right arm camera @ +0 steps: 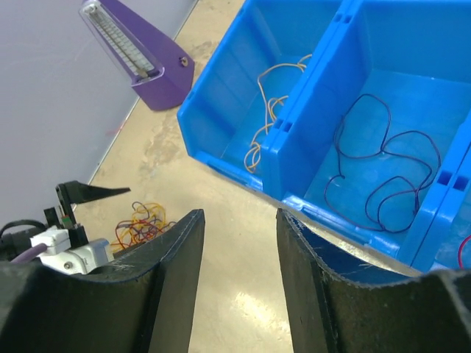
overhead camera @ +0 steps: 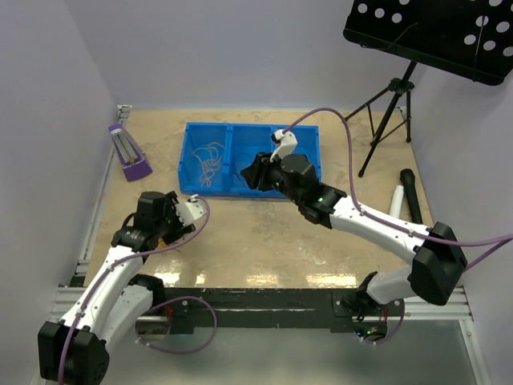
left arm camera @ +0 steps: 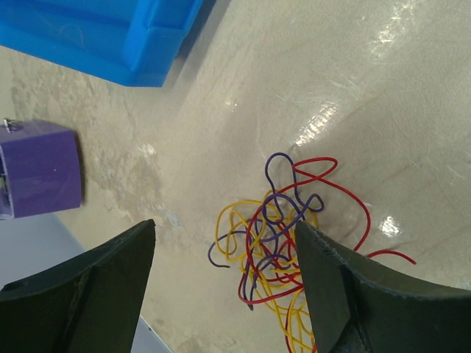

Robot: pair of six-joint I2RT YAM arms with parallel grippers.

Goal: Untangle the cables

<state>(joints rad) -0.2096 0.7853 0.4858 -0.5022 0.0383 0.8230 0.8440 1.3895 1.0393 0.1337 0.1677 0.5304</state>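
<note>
Red, yellow and purple cables (left arm camera: 276, 243) are seen clumped on the bench (left arm camera: 331, 88), straddled by the wide-spread left fingers (left arm camera: 346, 294): a pick is judged in hand. Right fingers (right arm camera: 169, 272), part open and seemingly empty, are held by the blue bin (right arm camera: 221, 95). One strand must be singled out and pinched.

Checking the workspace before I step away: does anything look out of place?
Only the cable tangle, red, yellow and purple, knotted on the table outside the blue bin; a pale wire and a dark wire lie separately in its compartments.

A robot lab: plain walls (overhead camera: 240, 48) enclosing a bench table (overhead camera: 264, 249), tripod stand (overhead camera: 390, 112)
</note>
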